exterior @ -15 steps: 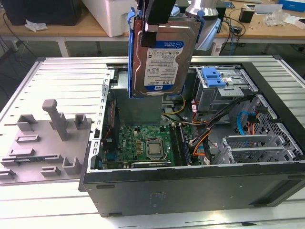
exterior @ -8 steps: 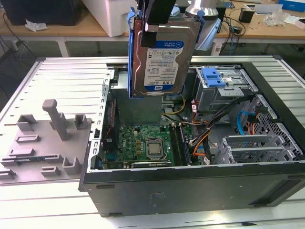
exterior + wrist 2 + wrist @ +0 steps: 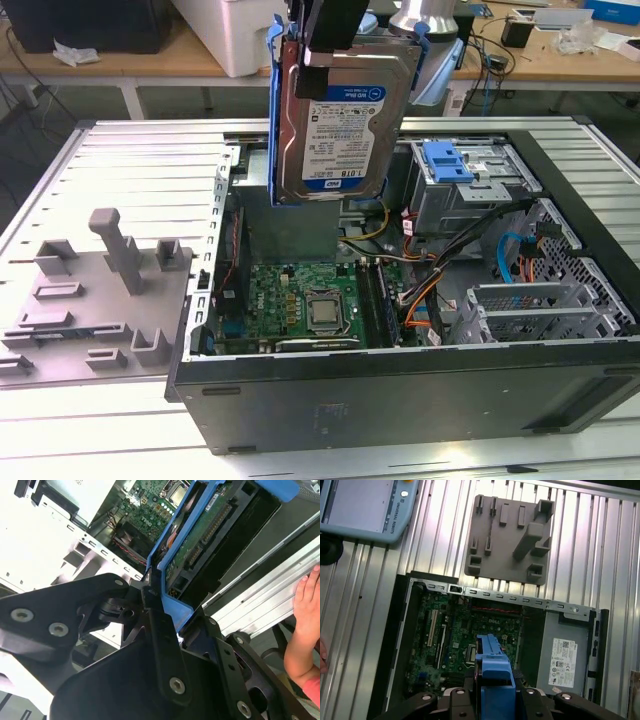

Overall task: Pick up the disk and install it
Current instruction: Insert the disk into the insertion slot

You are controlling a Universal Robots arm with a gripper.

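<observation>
Blue-framed and upright, the disk [image 3: 340, 115] hangs above the open computer case [image 3: 400, 390], pincer [image 3: 323, 55] pinching its upper edge, and with so slim a hold it could slip and strike the motherboard [image 3: 300, 300] inside that case.

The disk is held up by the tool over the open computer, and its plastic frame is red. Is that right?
Not quite. The frame is blue, not red. The exterior view shows the disk clipped in its blue frame, held up by the tool over the open computer.
</observation>
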